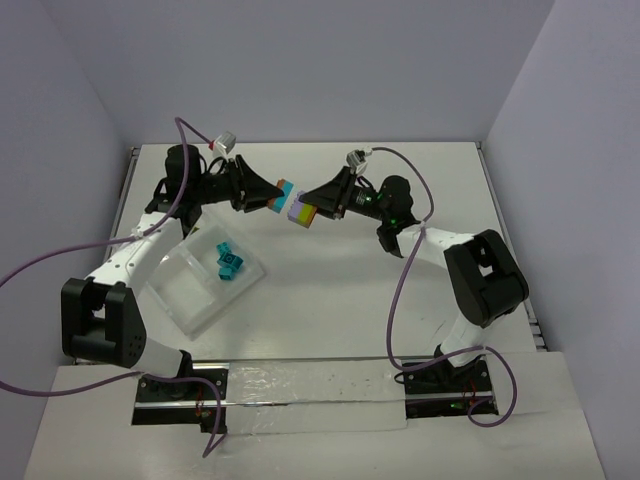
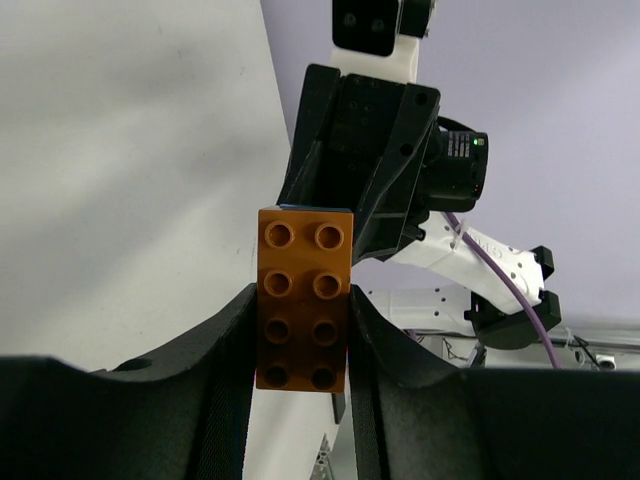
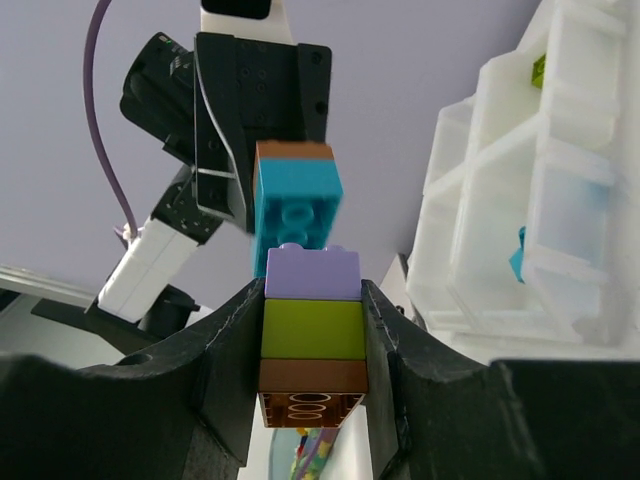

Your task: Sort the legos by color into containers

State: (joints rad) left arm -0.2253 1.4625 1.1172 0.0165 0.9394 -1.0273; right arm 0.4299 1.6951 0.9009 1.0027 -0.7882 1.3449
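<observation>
Left gripper point(image 1: 272, 197) clenches orange-teal stack point(image 1: 286, 189); right gripper point(image 1: 314, 208) clenches purple-green-orange stack point(image 1: 299, 213), midair. Tray point(image 1: 190, 295) holds teal bricks point(image 1: 228, 262). Stacks need splitting; most sorting seemingly left.

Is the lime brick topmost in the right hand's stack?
No, the lime brick sits between a purple brick above and an orange brick below.

orange brick point(image 2: 303, 305): smooth moulded plastic, faint sheen;
brick stack point(image 3: 312, 330): same smooth plastic, satin faces;
tray point(image 1: 185, 290): translucent plastic, glossy, faintly cloudy;
left gripper point(image 2: 300, 290), right gripper point(image 3: 312, 290): matt black plastic;
tabletop point(image 1: 330, 300): matt white, even;
cables point(image 1: 398, 300): smooth purple sheathing
</observation>
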